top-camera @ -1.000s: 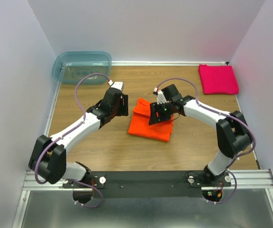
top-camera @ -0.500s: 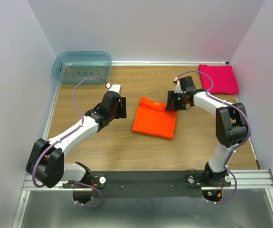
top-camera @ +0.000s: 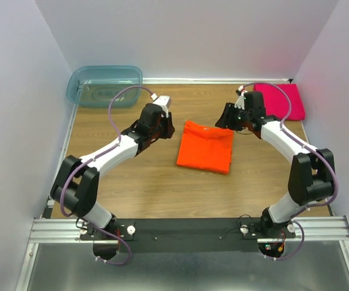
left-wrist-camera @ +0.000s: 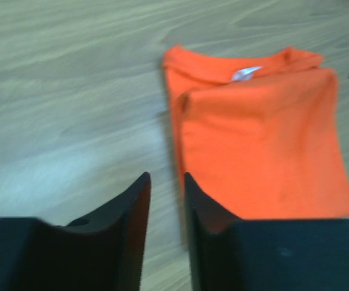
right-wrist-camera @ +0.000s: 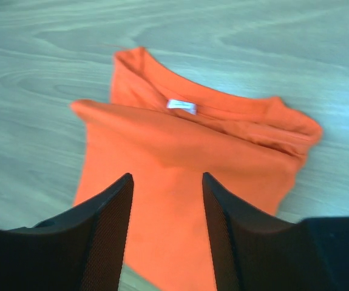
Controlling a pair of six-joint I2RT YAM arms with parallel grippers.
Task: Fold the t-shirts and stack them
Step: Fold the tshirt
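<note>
The folding looks all but done, and the stacking step is not yet begun. The orange t-shirt (top-camera: 206,147) lies in the middle of the tabletop (top-camera: 132,182) as a flat, slightly skewed rectangle. Its collar is at the far edge, and a small white label (right-wrist-camera: 181,106) shows inside the neck. The pink t-shirt (top-camera: 278,100) sits folded square in the far right corner, well apart from the orange one. The tub (top-camera: 104,85) stands in the far left corner and plays no part here.

Neither arm holds anything. The left arm (top-camera: 110,154) reaches in beside the shirt's left edge. Its jaws stand only narrowly parted, with bare wood showing in the gap. The right arm (top-camera: 283,136) hovers at the shirt's far right corner. Its jaws are parted more widely and look down over the cloth without touching it.

I judge the next move to be lifting the orange bundle and laying it on the pink one. That calls for each pair of jaws to spread wider and come down on an edge. They need to pinch every layer together so the fold does not fall open in the air. The wrist views are blurred, so the lower layers may not be quite flush, and a small tidying tuck could be needed first.
</note>
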